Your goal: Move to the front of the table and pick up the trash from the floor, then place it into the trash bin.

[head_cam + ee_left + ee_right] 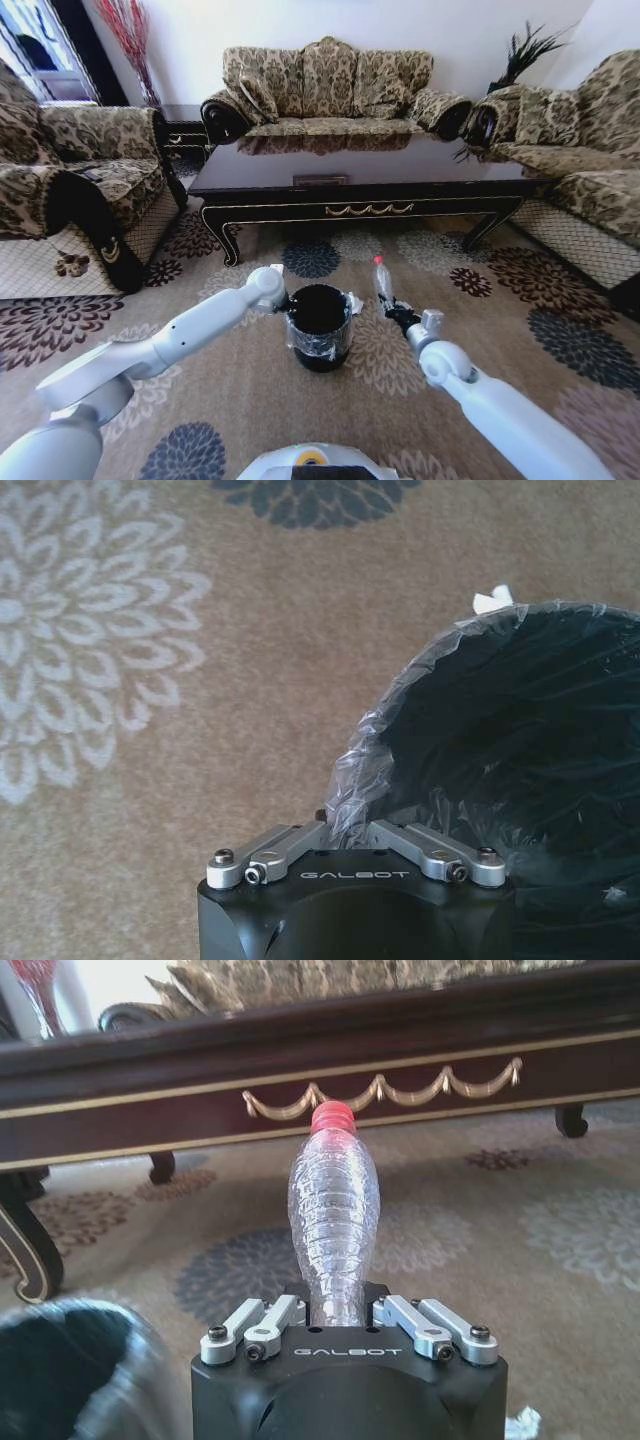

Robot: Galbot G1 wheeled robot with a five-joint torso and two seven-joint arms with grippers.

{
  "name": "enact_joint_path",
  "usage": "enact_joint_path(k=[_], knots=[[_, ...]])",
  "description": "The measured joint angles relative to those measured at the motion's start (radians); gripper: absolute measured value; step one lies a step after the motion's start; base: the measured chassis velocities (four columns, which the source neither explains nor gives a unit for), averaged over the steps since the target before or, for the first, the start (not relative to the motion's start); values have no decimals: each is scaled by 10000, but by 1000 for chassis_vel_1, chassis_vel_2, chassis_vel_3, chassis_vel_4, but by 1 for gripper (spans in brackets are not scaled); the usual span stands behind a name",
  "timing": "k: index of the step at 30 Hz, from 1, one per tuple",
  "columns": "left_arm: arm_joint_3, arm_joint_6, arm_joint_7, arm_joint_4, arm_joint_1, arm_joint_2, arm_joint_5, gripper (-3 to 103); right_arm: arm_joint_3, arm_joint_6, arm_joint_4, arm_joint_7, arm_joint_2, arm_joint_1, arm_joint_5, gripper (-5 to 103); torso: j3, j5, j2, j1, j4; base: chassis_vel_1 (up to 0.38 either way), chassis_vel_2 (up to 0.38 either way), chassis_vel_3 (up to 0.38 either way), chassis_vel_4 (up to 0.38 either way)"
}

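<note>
The bottle point(381, 278) stands upright in the air above the carpet point(250, 390), red cap up, its base clamped in the right gripper point(397, 312). In the right wrist view the bottle point(333, 1215) rises straight out from between the closed-in fingers point(262, 1322), its cap level with the gold trim of the table point(150, 1080). The bottle hangs just to the right of the bin point(319, 326), near its rim but not over the opening.

The bin stands on the carpet in front of the table's point(300, 175) long front edge, about at its middle. The left gripper point(284, 297) is at the bin's left rim; in the left wrist view its fingers point(270, 848) are drawn narrow on the clear plastic liner point(355, 780) at the rim of the bin point(520, 770). A white paper wad point(353, 301) sticks out at the bin's right rim, between bin and bottle; it peeks past the rim point(492, 599) in the left wrist view.

Sofas surround the table on three sides.
</note>
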Motion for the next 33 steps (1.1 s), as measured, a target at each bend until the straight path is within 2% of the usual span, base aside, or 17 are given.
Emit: enact_joint_path(k=[3,5,6,9,16,22,28,30,33], knots=[[131,0,-29,212,-55,-311,48,0,287,5,418,-14,-74,-247,38,24,0,0,0,0,-3,0,0,0,0],[229,0,-46,578,-174,-821,99,0,452,7,1019,-65,-87,-565,93,24,0,0,0,0,-3,0,0,0,0],[229,0,-46,578,-174,-821,99,0,452,7,1019,-65,-87,-565,93,24,0,0,0,0,-3,0,0,0,0],[389,0,-74,954,-366,-1376,138,0,459,12,1490,-126,23,-836,89,24,0,1,0,0,-3,0,0,0,0],[532,0,-105,1271,-471,-1929,252,0,407,15,1956,-324,64,-1342,-115,24,-1,1,0,0,2,0,0,0,0],[511,0,-171,1610,-480,-2628,360,0,224,7,2198,-366,131,-1476,-168,24,-1,0,1,0,-5,0,0,0,0],[536,0,-181,1644,-532,-2594,368,0,102,2,2153,-391,160,-1609,-374,24,0,-1,1,0,-1,0,0,0,0],[556,0,-184,1598,-539,-2544,366,0,85,6,2090,-397,184,-1626,-425,21,-1,0,1,0,-1,0,0,0,0],[580,0,-190,1492,-546,-2431,334,0,35,13,1952,-391,228,-1586,-457,36,0,-1,0,0,-1,0,0,0,0]])
